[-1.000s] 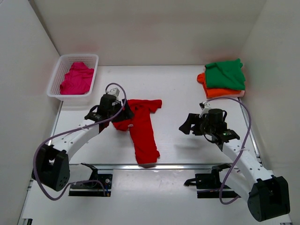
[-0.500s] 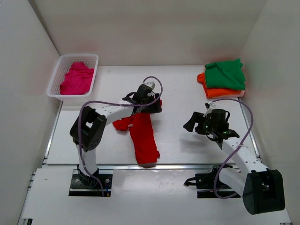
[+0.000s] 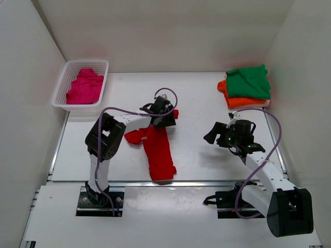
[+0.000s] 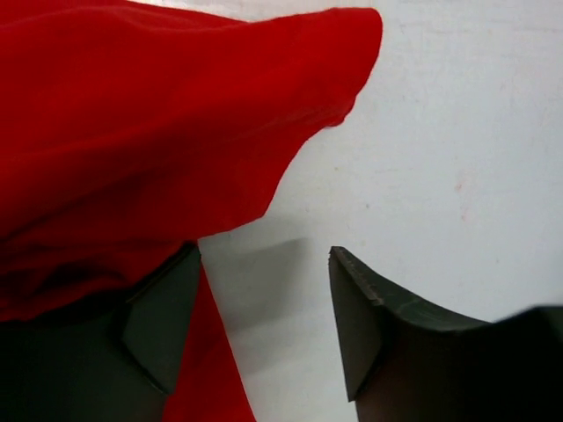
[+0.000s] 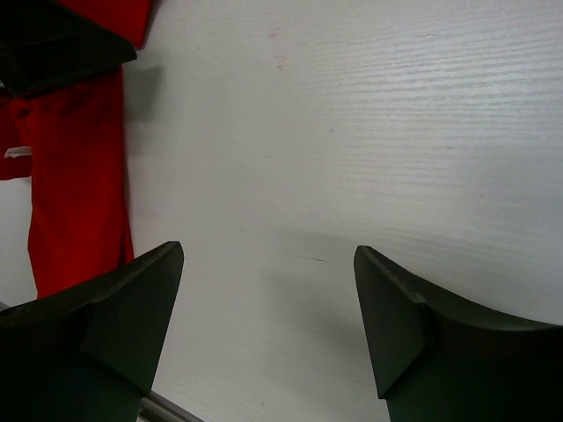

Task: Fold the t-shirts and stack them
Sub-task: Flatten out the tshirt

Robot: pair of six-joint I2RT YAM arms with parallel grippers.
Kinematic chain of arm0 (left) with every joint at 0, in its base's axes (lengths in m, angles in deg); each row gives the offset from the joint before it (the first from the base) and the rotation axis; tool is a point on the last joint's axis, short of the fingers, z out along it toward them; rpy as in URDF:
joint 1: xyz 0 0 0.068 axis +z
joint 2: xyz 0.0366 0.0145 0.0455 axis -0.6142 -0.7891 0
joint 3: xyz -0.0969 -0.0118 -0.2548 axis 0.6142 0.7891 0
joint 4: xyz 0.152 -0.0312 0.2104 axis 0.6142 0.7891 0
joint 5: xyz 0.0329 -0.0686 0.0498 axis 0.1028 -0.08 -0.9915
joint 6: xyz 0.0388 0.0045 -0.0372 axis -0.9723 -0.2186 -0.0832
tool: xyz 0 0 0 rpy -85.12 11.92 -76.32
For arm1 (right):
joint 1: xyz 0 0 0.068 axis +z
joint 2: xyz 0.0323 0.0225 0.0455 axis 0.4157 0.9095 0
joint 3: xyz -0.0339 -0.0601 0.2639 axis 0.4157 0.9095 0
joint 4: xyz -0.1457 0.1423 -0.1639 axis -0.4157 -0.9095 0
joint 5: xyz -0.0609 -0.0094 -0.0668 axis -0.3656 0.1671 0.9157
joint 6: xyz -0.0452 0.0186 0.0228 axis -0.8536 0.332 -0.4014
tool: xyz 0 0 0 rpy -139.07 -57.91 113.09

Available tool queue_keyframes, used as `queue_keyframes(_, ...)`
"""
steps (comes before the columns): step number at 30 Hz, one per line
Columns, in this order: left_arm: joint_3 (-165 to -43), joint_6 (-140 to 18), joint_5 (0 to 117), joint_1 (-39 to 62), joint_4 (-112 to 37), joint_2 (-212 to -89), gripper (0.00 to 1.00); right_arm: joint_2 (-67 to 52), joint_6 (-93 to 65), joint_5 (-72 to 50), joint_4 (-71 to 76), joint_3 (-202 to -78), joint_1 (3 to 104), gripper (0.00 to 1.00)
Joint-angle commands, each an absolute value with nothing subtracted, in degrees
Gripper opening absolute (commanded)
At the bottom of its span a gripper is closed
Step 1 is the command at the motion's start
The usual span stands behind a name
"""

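Left gripper (image 4: 262,264), spread wide, clamps nothing at the red t-shirt's (image 4: 132,132) 12 o'clock end — right gripper (image 5: 268,264), at 3 o'clock, spread wider and empty.

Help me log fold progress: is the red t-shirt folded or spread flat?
Half folded: the red t-shirt lies as a narrow lengthwise strip, with one sleeve sticking out sideways.

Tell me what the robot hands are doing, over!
Left gripper open at sleeve of red tee. Right gripper open over table. Red tee not yet stacked. Nothing in the way.
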State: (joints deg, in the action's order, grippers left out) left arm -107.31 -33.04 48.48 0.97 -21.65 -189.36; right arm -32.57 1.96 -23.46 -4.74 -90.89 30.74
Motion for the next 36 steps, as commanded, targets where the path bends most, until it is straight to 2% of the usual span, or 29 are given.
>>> queue_keyframes(1,-107.53,-29.47,43.57,0.98,-24.29,-188.70,0.70,-32.66,2.56,-23.60,-1.23,-92.00,30.45,0.76)
queue_keyframes(4,-106.91,-27.10,43.12,1.07,-26.66,-188.17,0.65,-32.31,2.47,-23.95,-0.96,-91.83,30.01,0.76)
queue_keyframes(8,-108.40,-25.25,44.69,0.90,-27.28,-188.96,0.66,-32.57,2.29,-24.39,-0.44,-91.74,29.75,0.76)
queue_keyframes(12,-109.01,-23.39,48.75,1.51,-28.08,-189.14,0.72,-32.57,1.94,-24.48,-0.44,-91.74,29.14,0.76)
queue_keyframes(18,-114.99,-24.27,46.03,1.42,-23.07,-194.49,0.71,-32.31,1.94,-24.74,-0.61,-91.92,28.87,0.76)
queue_keyframes(19,-115.17,-24.36,44.98,1.25,-22.63,-194.76,0.64,-32.48,2.20,-24.57,-0.44,-91.83,28.78,0.77)
queue_keyframes(20,-115.52,-24.45,45.23,1.42,-22.71,-195.28,0.49,-32.57,1.77,-24.57,-0.35,-91.65,28.87,0.76)
queue_keyframes(23,-116.22,-24.27,44.09,1.78,-22.28,-197.13,0.25,-31.95,0.98,-25.71,-0.17,-91.65,29.57,0.76)
queue_keyframes(24,-116.57,-24.19,44.09,1.86,-21.66,-197.48,0.10,-31.34,0.36,-25.71,-0.78,-91.74,30.70,0.76)
queue_keyframes(25,-116.92,-24.27,43.92,1.86,-21.31,-197.75,0.01,-30.90,-0.34,-25.53,-1.31,-92.44,32.11,0.76)
queue_keyframes(36,-118.68,-27.61,45.32,6.42,-17.45,-185.81,0.00,-25.72,3.34,-28.26,4.99,-92.01,44.94,0.77)
